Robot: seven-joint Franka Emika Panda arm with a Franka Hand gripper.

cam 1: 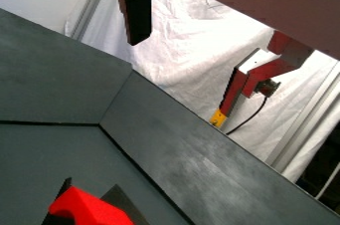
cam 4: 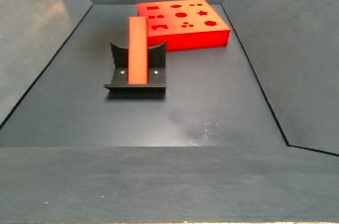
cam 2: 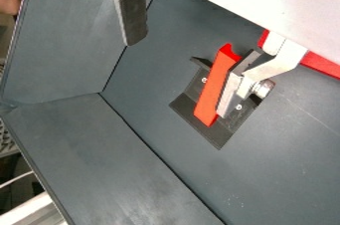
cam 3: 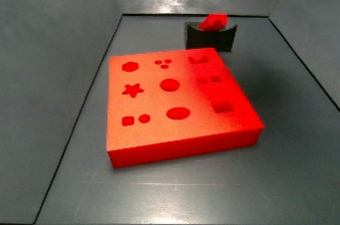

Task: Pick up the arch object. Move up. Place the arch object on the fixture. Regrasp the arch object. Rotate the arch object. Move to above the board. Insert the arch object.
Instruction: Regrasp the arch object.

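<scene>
So right now your arch object [cam 4: 137, 52] is parked on the fixture [cam 4: 137, 79], left of centre in that side view, lying along the scoop with one end poking toward the board [cam 4: 185, 22] at the top of the frame. The other side view shows it end-on [cam 3: 214, 20], sitting on the dark block [cam 3: 213, 35] just behind the board [cam 3: 173, 100].

The claw [cam 2: 200, 25] is nowhere near it. You mostly catch it in the wrist views: one finger [cam 2: 131, 15] at the upper left, the other [cam 2: 272, 65] on the right, wide apart with nothing between them. Only its tip shows in one side view, at the top right edge, so I'd guess it's well up above the table [cam 4: 199, 119].

Looks like the regrasp is what's up next. My tips:

- Line the claw up square across the bar's width before dropping, not at an angle.
- Grab it clear of the fixture walls so the pads don't snag.
- Think about the rotate coming after; which spot along the bar suits that, I can't tell from here.
- Close slowly. The bar only rests in the scoop and could roll or slide.
</scene>
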